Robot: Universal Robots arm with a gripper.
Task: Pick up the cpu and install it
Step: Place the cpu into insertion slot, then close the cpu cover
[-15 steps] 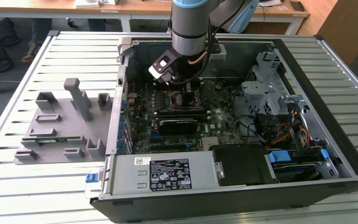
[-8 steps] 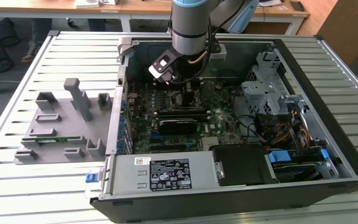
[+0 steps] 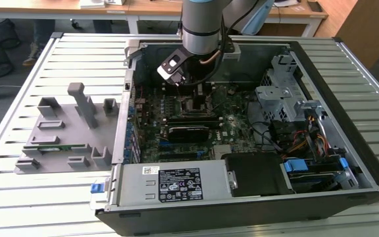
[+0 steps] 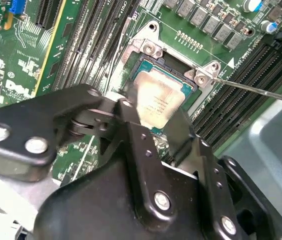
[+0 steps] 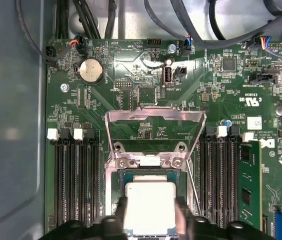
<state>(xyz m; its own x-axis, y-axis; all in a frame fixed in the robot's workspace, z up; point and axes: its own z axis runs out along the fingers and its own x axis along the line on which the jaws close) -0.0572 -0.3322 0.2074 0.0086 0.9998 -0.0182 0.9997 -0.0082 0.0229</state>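
Over the open socket [image 5: 153, 161], the hand [image 5: 150, 212] straddles the cpu [image 5: 150, 197].

The gripper [image 5: 150, 216] hides part of the cpu [image 5: 149, 200], perhaps touching.

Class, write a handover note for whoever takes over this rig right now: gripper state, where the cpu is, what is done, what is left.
Gripper: open around the cpu, fingers by two opposite edges, reaching down inside the open computer case.
Cpu: at the socket on the motherboard; whether it is fully seated cannot be told.
Done: gripper brought to the cpu.
Left: cpu not yet gripped; the metal bracket stands open, not clamped over the cpu.
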